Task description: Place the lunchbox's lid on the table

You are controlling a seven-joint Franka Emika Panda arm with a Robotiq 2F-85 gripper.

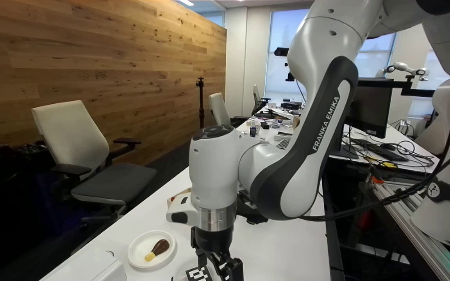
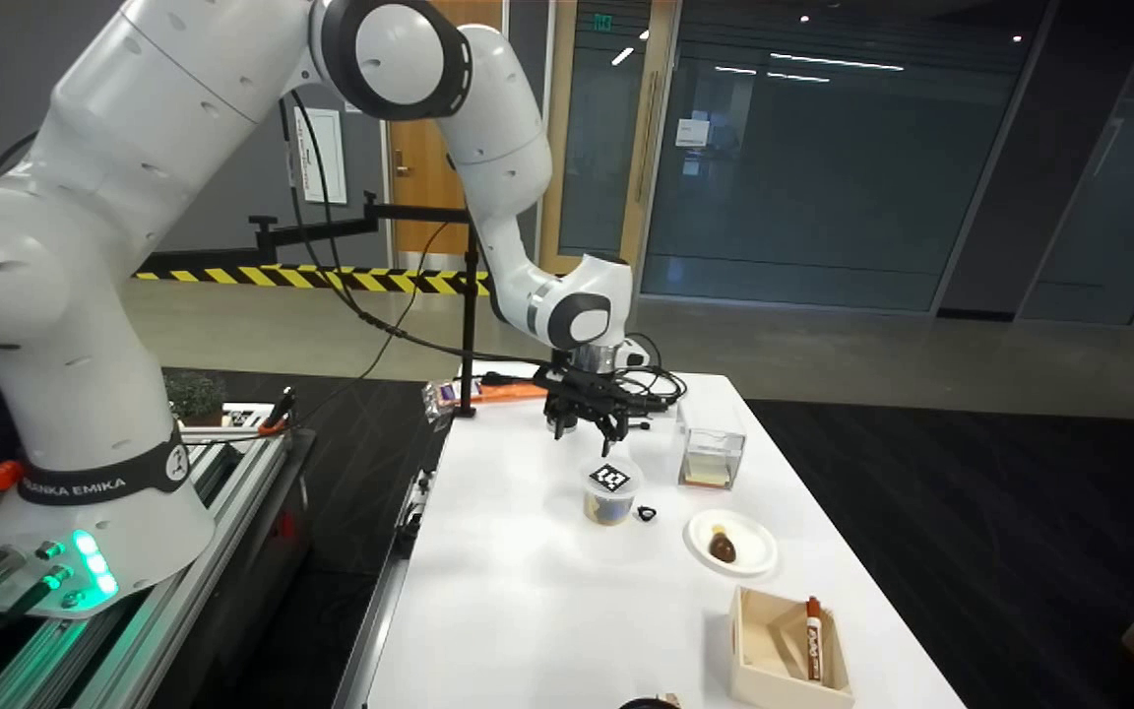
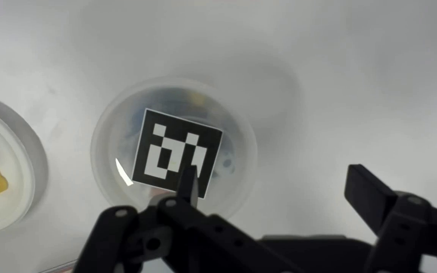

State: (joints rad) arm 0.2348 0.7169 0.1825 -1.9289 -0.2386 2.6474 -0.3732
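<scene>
A round translucent lid (image 2: 624,473) bears a square black-and-white pattern. It sits on a small round see-through tub, the lunchbox (image 2: 608,510), with bluish and yellowish contents. Both stand on the white table (image 2: 528,611). In the wrist view the lid (image 3: 176,125) is left of centre, and in an exterior view the lid (image 1: 198,274) shows at the bottom edge. My gripper (image 3: 273,172) is open with nothing between its fingers. In the wrist view one finger overlaps the lid's pattern; the other is off to the right. The gripper (image 2: 584,441) appears just above and beyond the lid.
A white plate (image 2: 766,557) with a brown and yellow item stands near the tub. A tan box (image 2: 788,684) holds a brown marker. A clear box (image 2: 713,458) stands on the tub's far side. A small black piece (image 2: 646,513) lies beside the tub.
</scene>
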